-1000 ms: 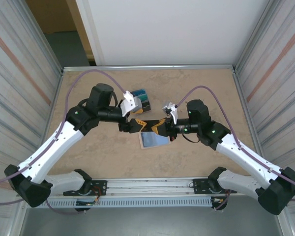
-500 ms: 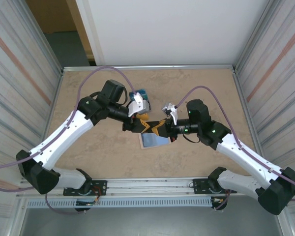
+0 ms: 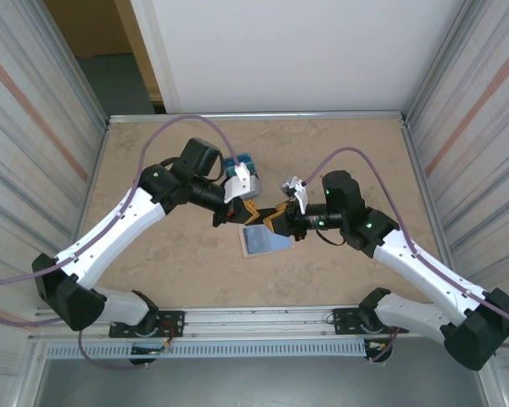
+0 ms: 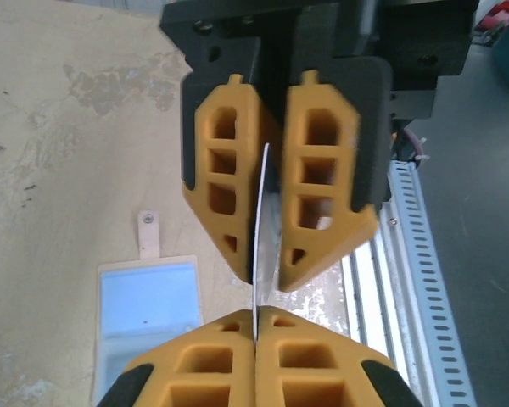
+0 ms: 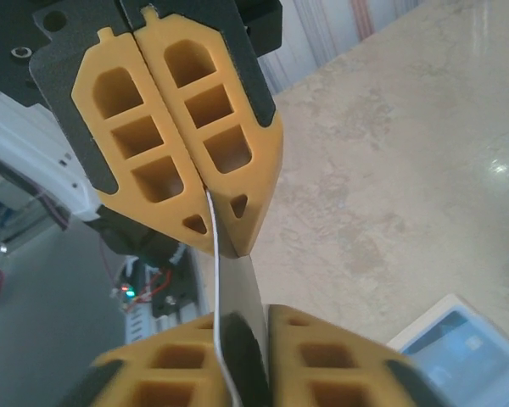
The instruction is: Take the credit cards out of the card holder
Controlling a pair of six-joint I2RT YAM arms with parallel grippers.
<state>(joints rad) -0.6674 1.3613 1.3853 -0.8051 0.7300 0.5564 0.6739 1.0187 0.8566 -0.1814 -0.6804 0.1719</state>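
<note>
Now my left claw pinches a thin credit card, my right claw is narrowly apart around it, over the open card holder

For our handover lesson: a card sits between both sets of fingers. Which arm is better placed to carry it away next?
Left. The left fingers are shut on the card; the right fingers stand parted around it.
</note>
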